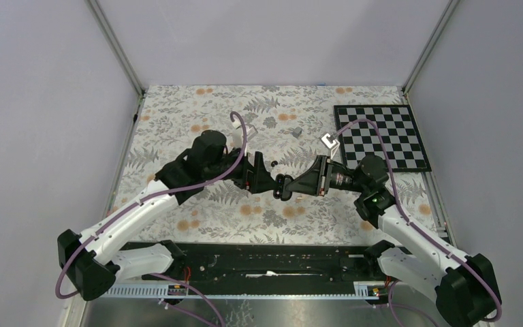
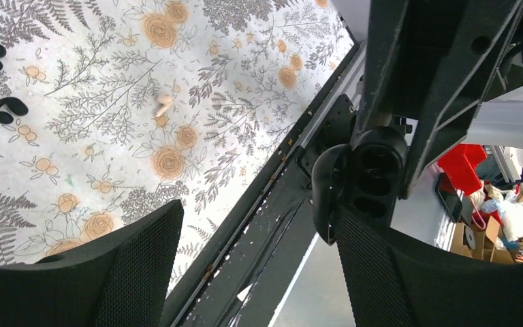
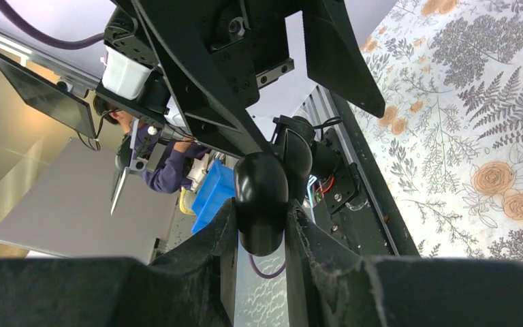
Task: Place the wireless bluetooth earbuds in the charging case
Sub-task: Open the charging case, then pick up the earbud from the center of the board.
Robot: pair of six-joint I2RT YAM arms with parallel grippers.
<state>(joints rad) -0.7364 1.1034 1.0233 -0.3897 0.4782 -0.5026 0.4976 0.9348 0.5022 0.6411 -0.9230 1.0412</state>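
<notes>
R gripper pinches charging case mid-frame, sockets facing L gripper, prob. for loading. L gapes wide, empty. Earbuds upper left.

It was a robotics lab: a test cell of pale wall panels on aluminium posts, with a checkerboard calibration board on the floral-clothed table. Beyond it (caught by the wrist cameras) a person was beside a monitor, near a blue bin, a red bin and cardboard boxes.
</notes>
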